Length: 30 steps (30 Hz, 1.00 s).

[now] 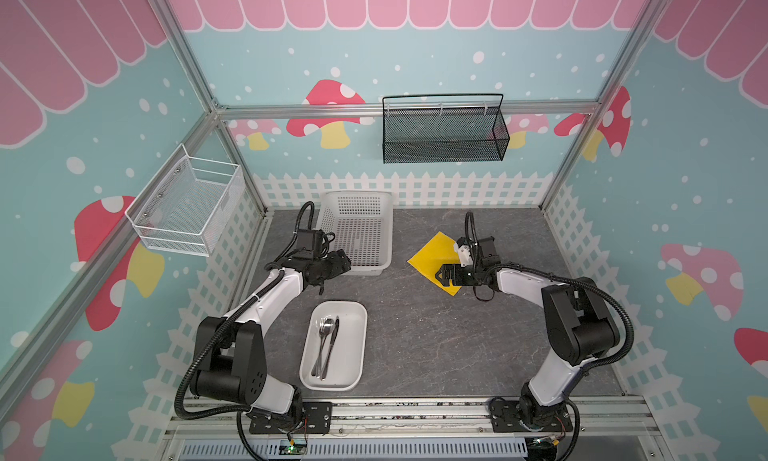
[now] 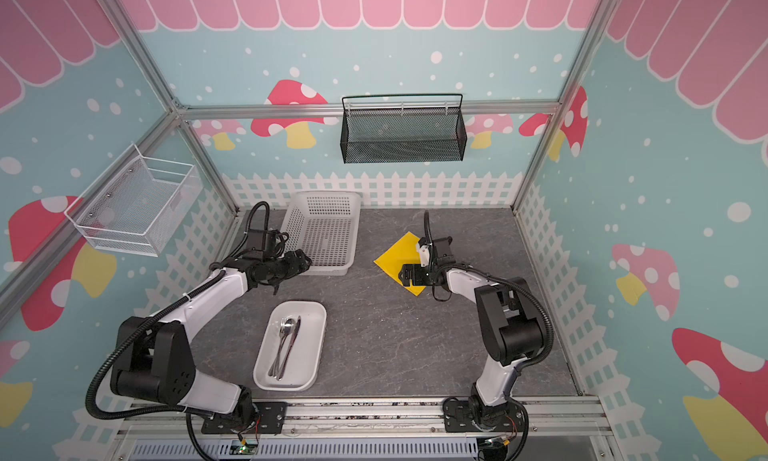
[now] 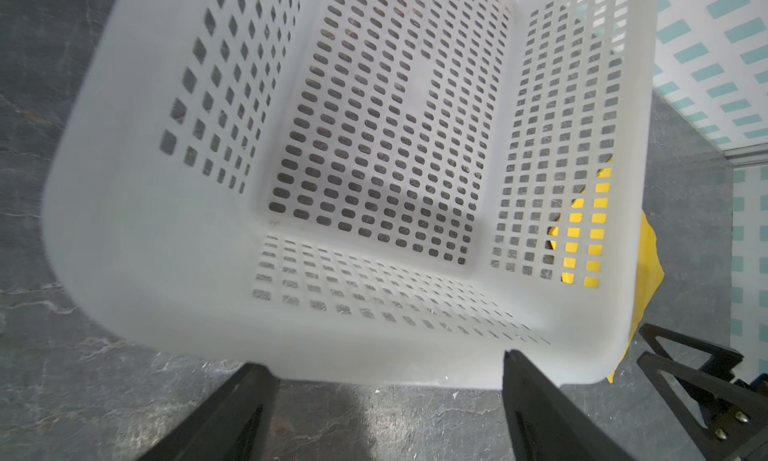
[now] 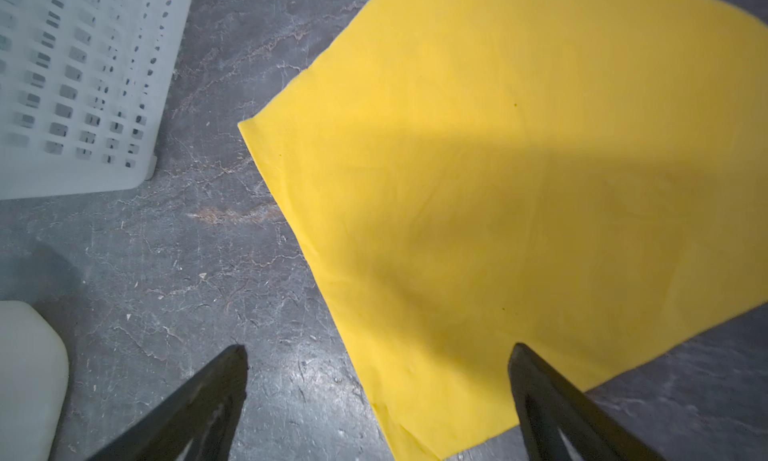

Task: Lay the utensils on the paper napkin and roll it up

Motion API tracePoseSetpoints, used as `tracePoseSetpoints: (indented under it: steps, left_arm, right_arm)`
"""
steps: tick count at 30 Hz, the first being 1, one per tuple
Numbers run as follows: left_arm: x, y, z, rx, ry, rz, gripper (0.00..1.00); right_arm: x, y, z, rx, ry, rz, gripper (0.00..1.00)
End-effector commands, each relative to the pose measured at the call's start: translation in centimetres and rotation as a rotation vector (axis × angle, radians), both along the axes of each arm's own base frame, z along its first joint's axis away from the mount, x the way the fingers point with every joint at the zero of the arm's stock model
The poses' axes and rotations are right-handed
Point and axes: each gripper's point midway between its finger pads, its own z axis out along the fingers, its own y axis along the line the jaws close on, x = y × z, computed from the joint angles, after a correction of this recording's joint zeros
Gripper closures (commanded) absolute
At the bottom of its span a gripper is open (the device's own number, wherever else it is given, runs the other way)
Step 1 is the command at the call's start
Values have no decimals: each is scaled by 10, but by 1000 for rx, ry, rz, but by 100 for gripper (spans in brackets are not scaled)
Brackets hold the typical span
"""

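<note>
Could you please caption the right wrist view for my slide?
Right gripper, jaws open, above an edge of the yellow paper napkin, white perforated basket nearby on the grey table.

Both top views are bright and evenly lit from above, sharp in the middle with wide-angle stretching at the corners. Beyond the left fingers (image 3: 232,417) the white basket (image 3: 124,238) is fairly sharp. Ahead of the soft, unfocused right fingers (image 4: 199,405) a broad shadow darkens the yellow napkin (image 4: 498,197).
</note>
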Motion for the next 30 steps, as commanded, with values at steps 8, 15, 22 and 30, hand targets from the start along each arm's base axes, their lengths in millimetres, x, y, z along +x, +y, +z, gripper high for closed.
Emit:
tracePoseSetpoints:
  steps: [8, 15, 22, 30]
  left_arm:
    - [-88, -22, 18, -5, 27, -92, 21]
    - [-120, -58, -19, -20, 95, -188, 18]
    - [-93, -80, -37, -49, 72, -221, 18]
    - [-59, -91, -46, 12, -4, -298, 17]
  right_arm:
    - [-1, -1, 12, 1, -34, 11, 0]
    - [16, 0, 15, -9, -76, 3, 0]
    - [53, 2, 11, -53, -97, -2, 0]
    - [68, 0, -10, -72, -56, -13, 1]
